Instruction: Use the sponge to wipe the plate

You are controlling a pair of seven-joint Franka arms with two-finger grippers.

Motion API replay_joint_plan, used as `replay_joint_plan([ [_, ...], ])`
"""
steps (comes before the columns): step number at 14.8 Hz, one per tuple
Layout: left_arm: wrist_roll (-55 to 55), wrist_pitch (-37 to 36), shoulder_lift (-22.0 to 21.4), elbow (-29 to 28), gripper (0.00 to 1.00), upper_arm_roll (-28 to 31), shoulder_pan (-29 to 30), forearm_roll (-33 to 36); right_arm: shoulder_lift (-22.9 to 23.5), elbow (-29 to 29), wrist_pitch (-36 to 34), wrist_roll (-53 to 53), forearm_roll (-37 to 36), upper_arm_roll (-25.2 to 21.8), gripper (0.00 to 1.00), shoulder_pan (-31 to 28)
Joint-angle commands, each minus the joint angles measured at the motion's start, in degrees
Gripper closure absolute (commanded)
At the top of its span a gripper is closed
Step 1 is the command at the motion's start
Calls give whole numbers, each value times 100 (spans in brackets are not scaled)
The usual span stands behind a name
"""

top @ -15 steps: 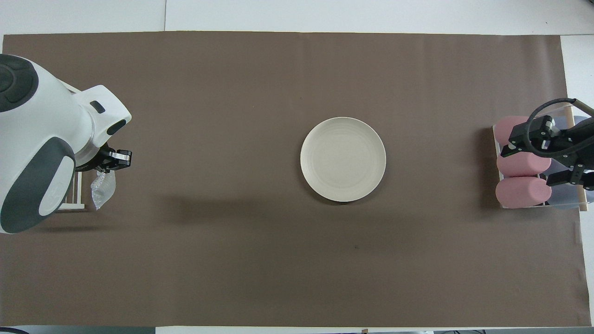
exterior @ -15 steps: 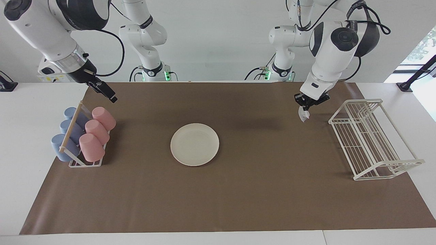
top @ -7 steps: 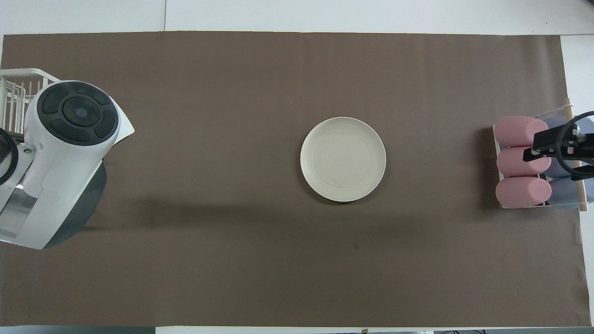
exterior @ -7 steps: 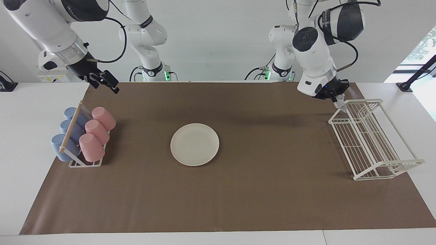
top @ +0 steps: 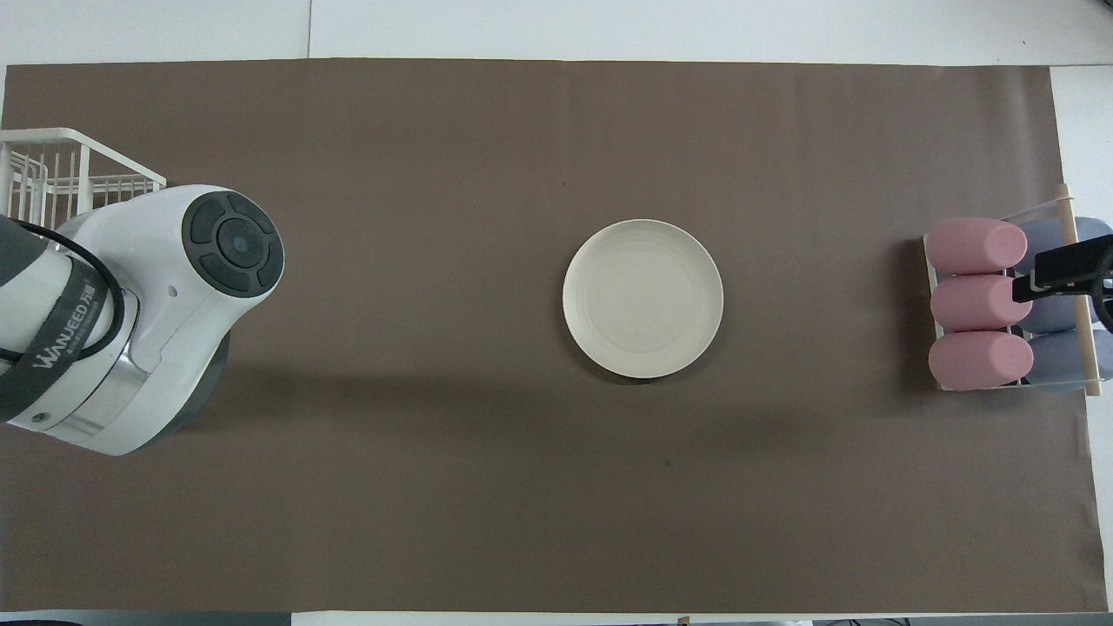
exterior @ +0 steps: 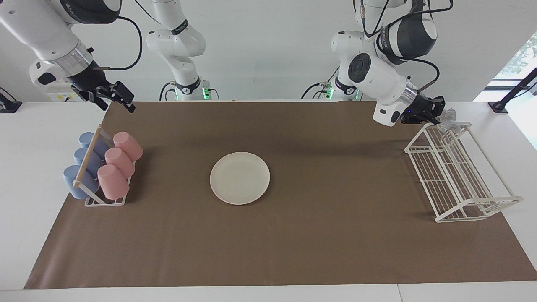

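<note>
While unattended, cream plate lies flat, bare.

Matt cream plate on smooth matt brown paper sheet — white wire rack.

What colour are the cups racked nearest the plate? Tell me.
Pink cups, clearest in the overhead view.

From above, the left arm covers its own hand and the sponge, and most of the wire rack. The right hand is cut off by the picture's edge there. The blue cups are partly hidden under it.
</note>
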Motion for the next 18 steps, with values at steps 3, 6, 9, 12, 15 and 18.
replay_joint_plan([
  [3,-167,904,207,-353,100,19,635,1072,25,5,2,-327,-280,79,0,24],
  [6,-228,1423,330,-380,100,19,987,1108,7,-39,55,-362,-524,140,0,103],
  [9,-603,1758,680,-328,100,28,1154,1134,16,-13,107,-380,-825,536,0,33],
  [12,-896,1802,849,-248,100,28,1154,1205,34,31,108,-441,-790,475,0,24],
  [15,-1099,1873,928,-274,100,28,1154,1231,7,66,108,-494,-746,405,0,24],
  [18,-1099,1873,928,-292,100,19,1146,1222,7,49,212,-793,-754,361,0,15],
])
